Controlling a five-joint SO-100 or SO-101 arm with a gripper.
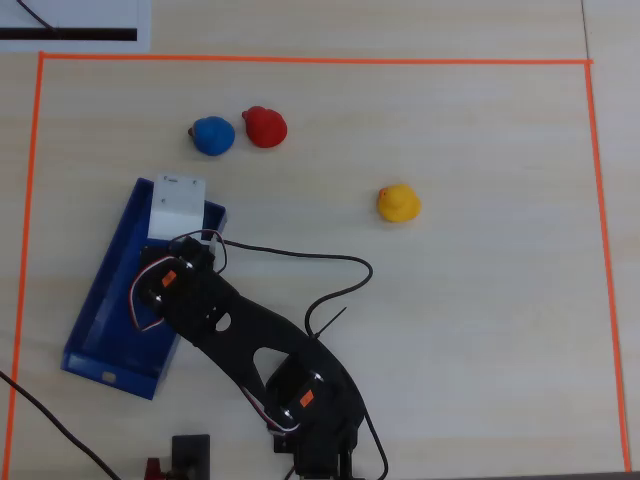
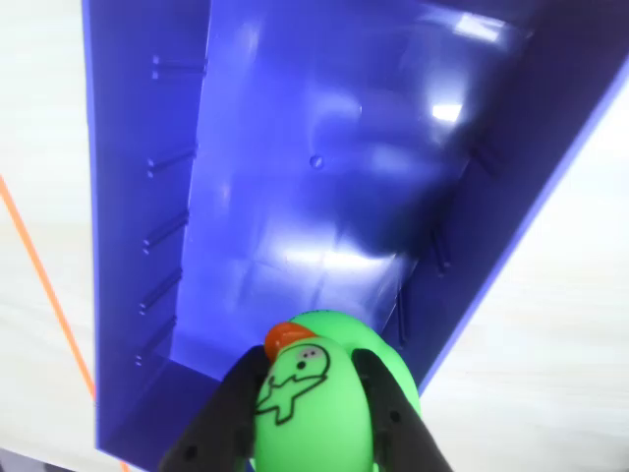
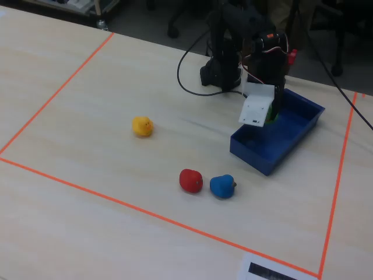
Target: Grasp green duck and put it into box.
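While hanging over the blue box [image 2: 324, 197], jaws clamped on the green duck [image 2: 319, 398], above the desk [image 1: 480, 330]

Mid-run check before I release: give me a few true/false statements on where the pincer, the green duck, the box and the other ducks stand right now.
1. The pincer is shut on the green duck. True.
2. The green duck lies loose on the floor of the blue box. False: in the wrist view it is held between the fingers above the box's open interior.
3. The box holds other ducks. False: the floor seen in the wrist view is bare.
4. The red duck and blue duck sit side by side on the table outside the box. True.
5. The yellow duck touches the red duck. False: it sits alone, well apart.
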